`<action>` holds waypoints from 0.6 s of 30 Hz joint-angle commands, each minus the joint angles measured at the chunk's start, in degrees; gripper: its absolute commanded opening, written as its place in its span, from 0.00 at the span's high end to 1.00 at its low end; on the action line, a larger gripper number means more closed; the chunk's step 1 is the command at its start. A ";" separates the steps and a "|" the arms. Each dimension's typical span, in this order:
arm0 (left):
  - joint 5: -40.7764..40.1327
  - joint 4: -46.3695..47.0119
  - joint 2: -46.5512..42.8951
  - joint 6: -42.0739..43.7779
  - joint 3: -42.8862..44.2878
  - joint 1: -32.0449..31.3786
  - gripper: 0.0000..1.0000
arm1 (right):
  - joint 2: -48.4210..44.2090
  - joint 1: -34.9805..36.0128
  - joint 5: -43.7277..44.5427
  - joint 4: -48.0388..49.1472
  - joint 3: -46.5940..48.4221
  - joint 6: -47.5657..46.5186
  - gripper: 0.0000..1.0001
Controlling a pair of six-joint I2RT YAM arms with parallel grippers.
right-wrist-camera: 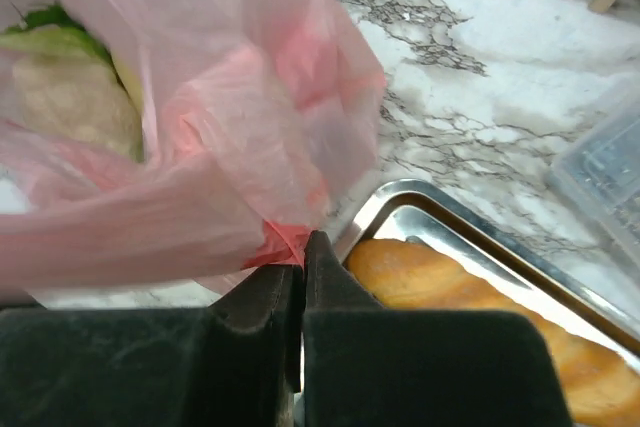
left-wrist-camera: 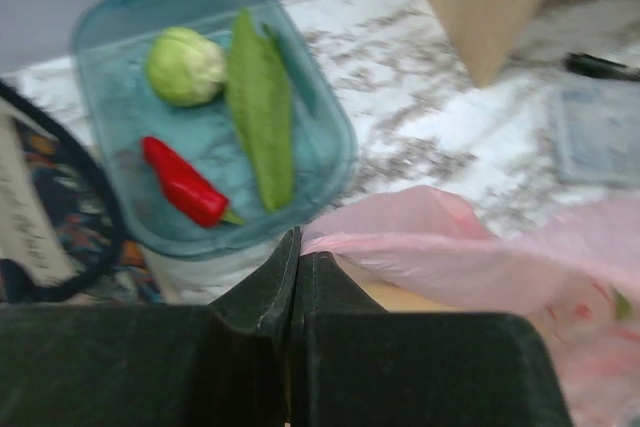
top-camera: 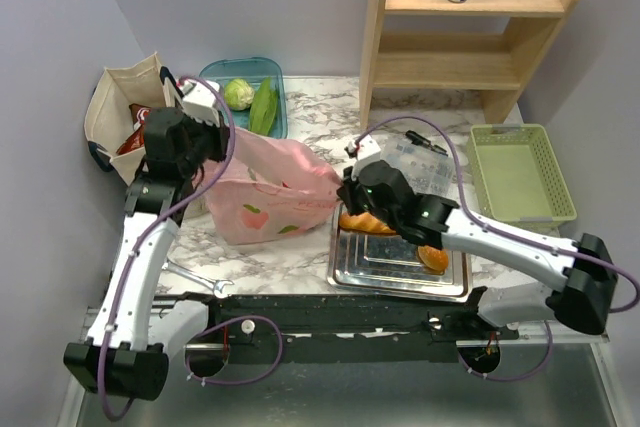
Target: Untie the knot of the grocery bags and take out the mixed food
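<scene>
While pinched at 2 ends, the pink bag (top-camera: 275, 197) spans left-right.
Left gripper (left-wrist-camera: 295, 247) clamped tight on its left rim, right gripper (right-wrist-camera: 303, 247) on its bunched right end.

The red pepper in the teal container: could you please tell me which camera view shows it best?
The left wrist view: the red pepper lies unobstructed in the teal container, beside a green vegetable. The top external view shows the container but no pepper; the right wrist view shows no pepper either.

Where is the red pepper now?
In the left wrist view, the red pepper lies in the teal tray, left of the long green vegetable.
</scene>
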 commanded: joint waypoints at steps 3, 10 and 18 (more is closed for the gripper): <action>-2.89 -2.55 11.14 7.80 10.24 9.25 1.00 | -11.24 -0.58 -7.59 0.44 -9.57 -15.90 0.99; -2.07 -7.34 19.21 8.33 19.90 13.81 1.00 | -12.64 -9.46 -14.07 3.17 -6.25 -23.12 0.99; 0.54 -14.67 20.67 12.93 22.93 14.92 1.00 | -3.73 -29.94 -38.53 -2.13 4.58 -29.42 0.99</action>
